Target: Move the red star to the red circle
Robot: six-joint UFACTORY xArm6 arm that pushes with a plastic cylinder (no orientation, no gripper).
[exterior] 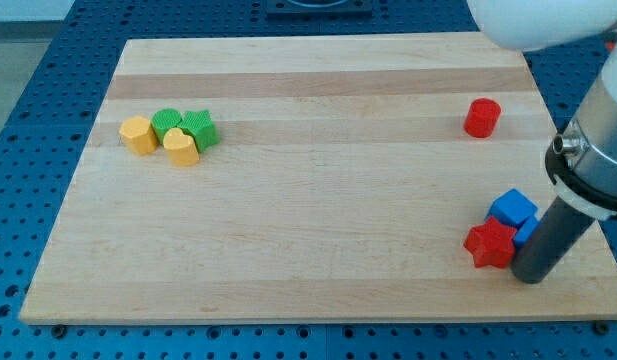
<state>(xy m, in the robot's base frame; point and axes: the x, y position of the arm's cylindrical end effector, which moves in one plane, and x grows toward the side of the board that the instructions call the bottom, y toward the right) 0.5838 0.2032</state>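
The red star (490, 243) lies near the view's bottom right of the wooden board (308, 180). It touches a blue cube (512, 209) just above and to its right, and a second blue block (528, 231) shows partly behind the rod. The red circle (481, 117), a short cylinder, stands at the upper right, well above the star. My tip (531, 277) rests on the board just right of and slightly below the red star, close against it.
At the view's upper left a cluster sits together: a yellow hexagon (139, 134), a yellow heart (181, 147), a green circle (167, 123) and a green star (200, 129). The board's right edge and bottom edge are near my tip.
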